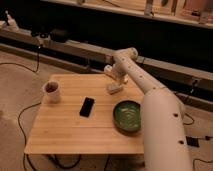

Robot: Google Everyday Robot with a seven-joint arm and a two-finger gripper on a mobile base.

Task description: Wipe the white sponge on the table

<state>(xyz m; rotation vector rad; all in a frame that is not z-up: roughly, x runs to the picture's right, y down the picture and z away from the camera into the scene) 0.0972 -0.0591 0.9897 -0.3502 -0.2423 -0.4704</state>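
So far: the gripper (116, 76) hangs over the far right part of the table (65, 132), right above the white sponge (114, 89). By my reading the wiping itself has not begun.
Sponge: it lies flat on the wood near the back edge, under the gripper and behind the green bowl (127, 116), and is apart from the bowl.
Gripper: it is spread wide and pinches nothing that I can make out. Whether it already touches the sponge cannot be told.
Done: the gripper has been brought to the sponge, though whether the approach is finished cannot be told.
Left: finish whatever may remain of the approach, take hold of the sponge or press on it, then drag it across the wood. That is probably all of the rubbing.
Room to wipe: bare wood lies left of the sponge, toward the black phone (87, 106) in the middle and the cup (52, 92) near the left edge.
Other thing: a small white object (108, 70) sits at the back edge just beside the gripper. What it is I cannot tell.
Writing: none can be read on the phone, cup, bowl or arm, and no brand or label shows.
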